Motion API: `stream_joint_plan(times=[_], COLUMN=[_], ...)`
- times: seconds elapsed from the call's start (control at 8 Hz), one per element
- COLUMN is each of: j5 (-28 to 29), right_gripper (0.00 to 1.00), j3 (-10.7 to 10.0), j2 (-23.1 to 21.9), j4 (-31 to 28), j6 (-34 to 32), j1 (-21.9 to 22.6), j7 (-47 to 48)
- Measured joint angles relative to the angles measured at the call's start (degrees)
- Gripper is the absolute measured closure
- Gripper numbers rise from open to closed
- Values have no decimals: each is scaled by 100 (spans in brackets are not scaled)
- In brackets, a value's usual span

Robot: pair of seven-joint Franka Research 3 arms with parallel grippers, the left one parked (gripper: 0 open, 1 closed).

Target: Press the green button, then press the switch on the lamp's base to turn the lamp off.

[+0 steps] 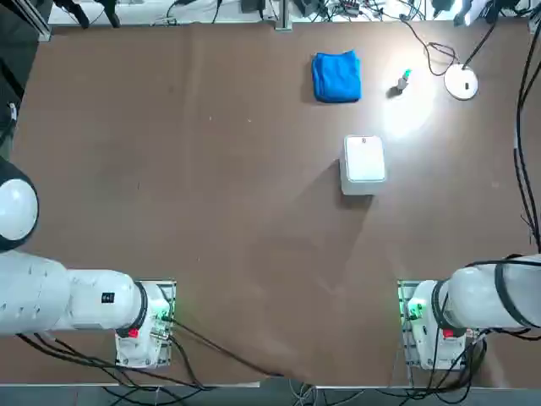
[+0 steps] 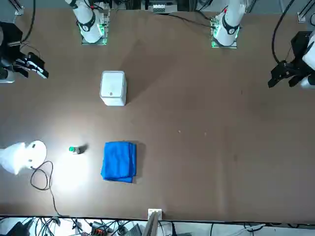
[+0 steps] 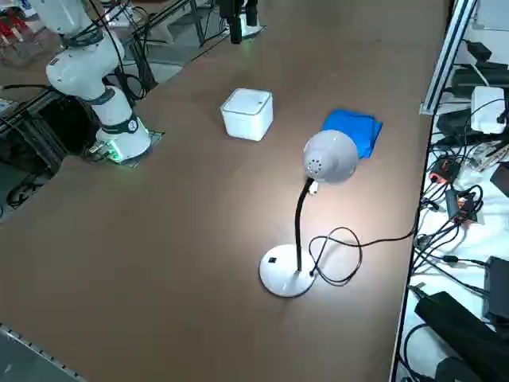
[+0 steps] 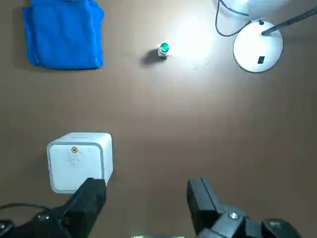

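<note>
Pincer [image 4: 146, 201] spread wide, empty, high above counter [image 1: 211, 211], well short of everything. Green button [image 4: 164, 48] far side, between blue cloth [image 4: 63, 33] and lamp's base [image 4: 257, 47]; untouched. Lamp [image 3: 328, 157] lit. Both presses left, none begun.

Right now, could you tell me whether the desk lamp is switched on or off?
On. The lamp casts a bright patch on the table around the green button. The right gripper, open, hangs far back from it.

button [image 1: 404, 79] between cloth [image 1: 336, 77] and lamp's base [image 1: 461, 83]; box [image 1: 364, 160] nearer robot
</note>
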Motion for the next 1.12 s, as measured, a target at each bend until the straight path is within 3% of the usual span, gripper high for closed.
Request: stream_joint_plan(times=[1.12], j5=[-22], right_gripper=[0], j3=[-30], j2=[7], j4=[0], j6=[-95], j1=[-11], j7=[-17])
